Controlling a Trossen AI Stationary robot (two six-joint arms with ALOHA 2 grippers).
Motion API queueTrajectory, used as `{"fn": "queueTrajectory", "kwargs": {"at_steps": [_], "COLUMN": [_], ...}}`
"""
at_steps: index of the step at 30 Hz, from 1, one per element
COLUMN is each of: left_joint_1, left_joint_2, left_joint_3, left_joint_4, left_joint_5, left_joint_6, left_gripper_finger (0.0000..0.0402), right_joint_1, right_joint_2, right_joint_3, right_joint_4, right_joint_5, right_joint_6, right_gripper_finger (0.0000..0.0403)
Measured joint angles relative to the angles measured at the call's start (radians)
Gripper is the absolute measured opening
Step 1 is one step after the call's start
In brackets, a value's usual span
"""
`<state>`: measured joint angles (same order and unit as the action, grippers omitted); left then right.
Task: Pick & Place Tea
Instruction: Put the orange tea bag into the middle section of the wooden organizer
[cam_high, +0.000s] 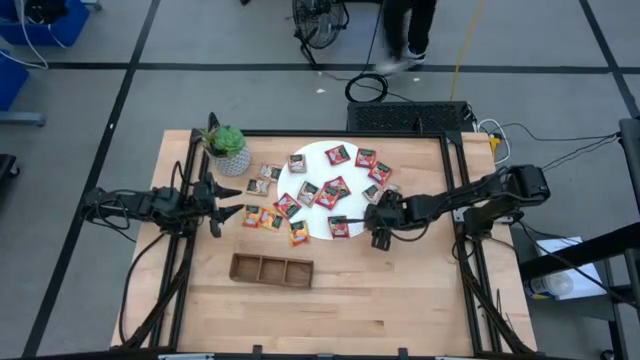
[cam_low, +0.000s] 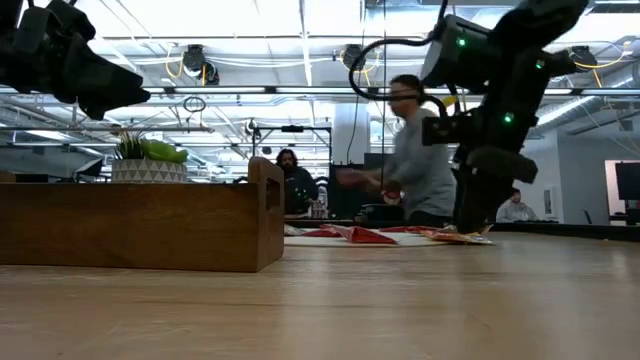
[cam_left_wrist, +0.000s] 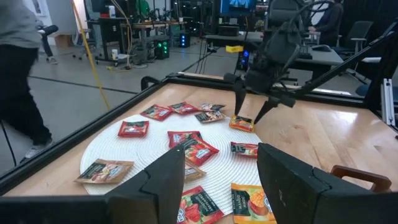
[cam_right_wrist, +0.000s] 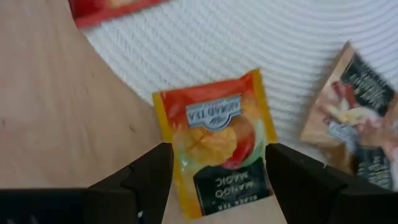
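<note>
Right end effector (cam_right_wrist: 214, 171) spread wide over an orange mango sachet (cam_right_wrist: 216, 140), label only readable from the wrist; left end effector (cam_high: 228, 203) is open too.

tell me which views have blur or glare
Low view: ceiling lights glare, the walking person is motion-blurred, the near wooden tray is soft. Right wrist view: the mango sachet reads clearly, the sachet at the frame edge is smeared. High and left wrist views look evenly lit.

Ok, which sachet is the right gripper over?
The orange-yellow mango sachet straddling the disc edge, framed by the open right gripper; most others are red.
</note>
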<state>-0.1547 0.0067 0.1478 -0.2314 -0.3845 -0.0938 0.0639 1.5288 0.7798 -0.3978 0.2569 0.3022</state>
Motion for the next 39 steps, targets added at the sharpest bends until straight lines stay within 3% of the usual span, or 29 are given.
{"fn": "queueTrajectory", "kwargs": {"at_steps": [13, 19, 29, 39], "left_joint_1": [0.0, 0.0, 0.0, 0.0], "left_joint_2": [0.0, 0.0, 0.0, 0.0], "left_joint_3": [0.0, 0.0, 0.0, 0.0], "left_joint_4": [0.0, 0.0, 0.0, 0.0], "left_joint_5": [0.0, 0.0, 0.0, 0.0], "left_joint_6": [0.0, 0.0, 0.0, 0.0], "left_gripper_finger": [0.02, 0.02, 0.02, 0.02], "right_joint_1": [0.001, 0.001, 0.002, 0.06], "right_joint_2": [-0.005, -0.003, -0.001, -0.095], "right_joint_3": [-0.175, -0.212, -0.216, -0.221], "right_joint_4": [0.23, 0.228, 0.227, 0.299], "right_joint_5": [-0.035, -0.047, -0.055, -0.081], "right_joint_6": [0.056, 0.082, 0.074, 0.016], "right_gripper_finger": [0.0226, 0.0171, 0.0011, 0.0001]}}
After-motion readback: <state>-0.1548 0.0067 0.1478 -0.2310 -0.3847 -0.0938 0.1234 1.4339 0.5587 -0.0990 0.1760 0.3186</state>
